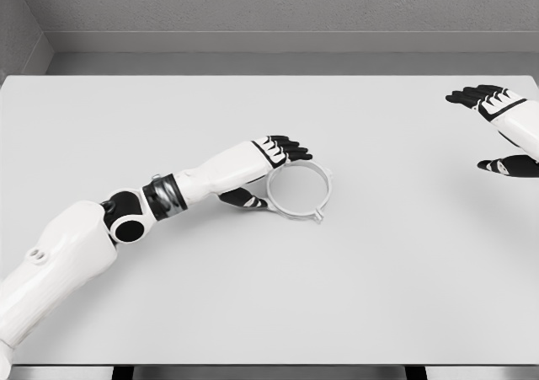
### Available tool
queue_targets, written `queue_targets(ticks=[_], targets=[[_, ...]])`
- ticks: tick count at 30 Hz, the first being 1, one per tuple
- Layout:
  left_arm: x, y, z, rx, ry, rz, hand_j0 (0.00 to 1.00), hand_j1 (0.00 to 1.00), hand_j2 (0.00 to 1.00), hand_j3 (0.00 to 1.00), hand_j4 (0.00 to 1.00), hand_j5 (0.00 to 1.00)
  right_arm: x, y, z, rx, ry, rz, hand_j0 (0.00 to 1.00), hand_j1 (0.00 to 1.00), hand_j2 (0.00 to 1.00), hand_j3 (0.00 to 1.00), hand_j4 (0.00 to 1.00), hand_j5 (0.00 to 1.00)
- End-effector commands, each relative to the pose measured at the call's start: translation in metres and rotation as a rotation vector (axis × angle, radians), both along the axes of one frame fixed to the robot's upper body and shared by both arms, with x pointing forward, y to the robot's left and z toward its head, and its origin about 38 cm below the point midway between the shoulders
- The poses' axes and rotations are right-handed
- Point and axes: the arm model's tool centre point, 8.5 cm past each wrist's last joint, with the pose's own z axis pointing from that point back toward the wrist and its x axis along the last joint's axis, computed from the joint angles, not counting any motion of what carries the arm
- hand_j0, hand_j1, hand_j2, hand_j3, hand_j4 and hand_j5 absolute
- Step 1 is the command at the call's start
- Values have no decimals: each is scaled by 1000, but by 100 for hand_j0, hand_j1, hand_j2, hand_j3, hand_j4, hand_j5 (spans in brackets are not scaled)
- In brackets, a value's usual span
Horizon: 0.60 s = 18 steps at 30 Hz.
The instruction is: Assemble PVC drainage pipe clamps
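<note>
A pale grey ring-shaped pipe clamp (313,196) with small tabs on its rim lies flat on the white table (269,304), a little right of centre. My left hand (282,178) reaches in from the lower left and straddles the ring's left rim. Its black fingers (290,150) stretch over the far-left edge, and the thumb (244,199) lies at the near-left edge. The fingers look extended, not closed on the ring. My right hand (486,131) hovers at the far right edge of the table, open and holding nothing, well apart from the clamp.
A grey wall runs along the table's far edge. The table's front edge lies near the bottom of the picture. No other clamp part shows on the surface.
</note>
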Motion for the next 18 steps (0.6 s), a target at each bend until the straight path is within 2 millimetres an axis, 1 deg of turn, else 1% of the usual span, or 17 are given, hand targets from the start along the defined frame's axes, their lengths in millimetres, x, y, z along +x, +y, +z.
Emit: queue_targets(ticks=[1,7,18], targets=[[0,0,1,-7,3,1,100,100,100,100,100,100,0,0,1,7,-1,0,100,100,100,100,100,100],[0,-7,1,-21,4,-5,100,100,100,100,100,100,0,0,1,7,-1,0,100,100,100,100,100,100],[2,-4,3,-21,2,3,100,100,100,100,100,100,0,0,1,7,-1,0,100,100,100,100,100,100]])
